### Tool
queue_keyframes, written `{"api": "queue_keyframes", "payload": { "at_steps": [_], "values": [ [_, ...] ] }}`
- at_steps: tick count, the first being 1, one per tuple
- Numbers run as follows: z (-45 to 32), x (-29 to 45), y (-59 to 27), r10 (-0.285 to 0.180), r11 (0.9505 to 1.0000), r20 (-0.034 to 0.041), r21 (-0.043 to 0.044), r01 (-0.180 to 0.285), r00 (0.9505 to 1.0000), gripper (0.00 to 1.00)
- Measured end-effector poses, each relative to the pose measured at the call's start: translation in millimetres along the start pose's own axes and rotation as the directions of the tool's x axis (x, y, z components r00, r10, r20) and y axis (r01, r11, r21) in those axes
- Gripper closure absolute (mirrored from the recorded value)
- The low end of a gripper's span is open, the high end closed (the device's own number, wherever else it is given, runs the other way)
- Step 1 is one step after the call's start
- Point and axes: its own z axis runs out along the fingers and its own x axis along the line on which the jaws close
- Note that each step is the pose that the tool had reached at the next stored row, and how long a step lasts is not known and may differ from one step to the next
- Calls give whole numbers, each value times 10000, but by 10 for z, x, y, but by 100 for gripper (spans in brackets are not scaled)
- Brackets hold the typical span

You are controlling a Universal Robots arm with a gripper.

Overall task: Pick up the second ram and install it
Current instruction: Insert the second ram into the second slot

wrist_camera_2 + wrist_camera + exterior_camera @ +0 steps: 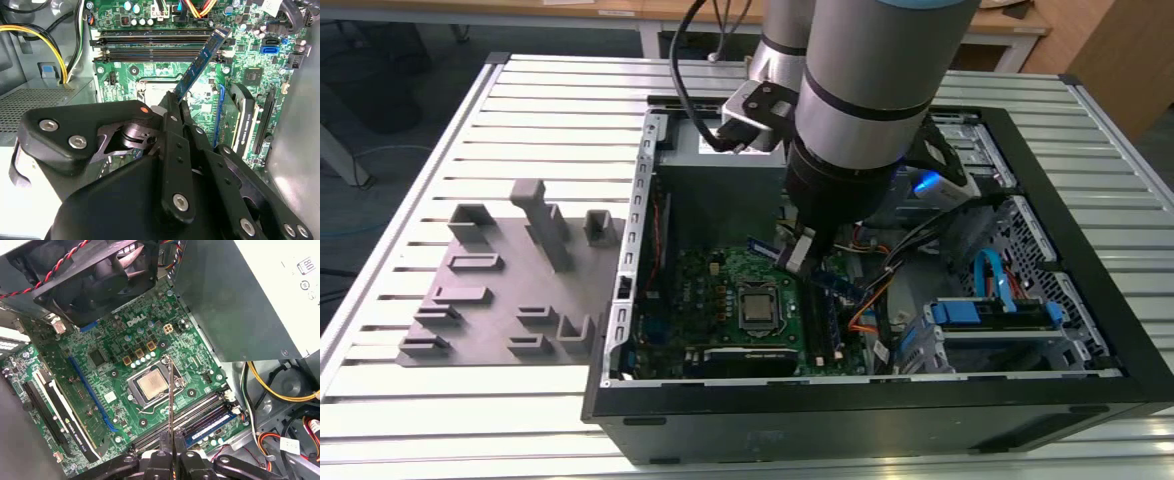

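The long thin blue-green memory stick (202, 60) is held tight between the jaws of the black gripper (179, 103) above the green motherboard (250, 75); it is not yet seated in the long black slots (150, 46) near it.

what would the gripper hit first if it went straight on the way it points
The gripper is shut on the ram, which leads; it would likely meet the motherboard first, near the slots by the CPU socket. Exact spot unclear.

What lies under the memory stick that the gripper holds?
Below the second ram, clamped in the gripper's shut jaws, lie the green motherboard, its processor socket and the long memory slots. The part of the board directly beneath the gripper is covered.
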Motion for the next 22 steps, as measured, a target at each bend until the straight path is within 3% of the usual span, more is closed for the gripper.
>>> {"api": "queue_keyframes", "payload": {
  "at_steps": [15,16,17,19,20,22],
  "values": [
    [0,-1,0,14,10000,-3,0,-14,10000,89],
    [1,-3,-2,16,10000,-27,-22,-16,10000,89],
    [1,-4,-4,21,10000,-102,-76,-22,9999,89],
    [2,-7,-8,39,9995,-343,-297,-49,9994,89],
    [3,-9,-10,42,9993,-406,-382,-57,9992,89],
    [7,-10,-10,63,9992,-412,-390,-79,9991,89]
  ]
}}
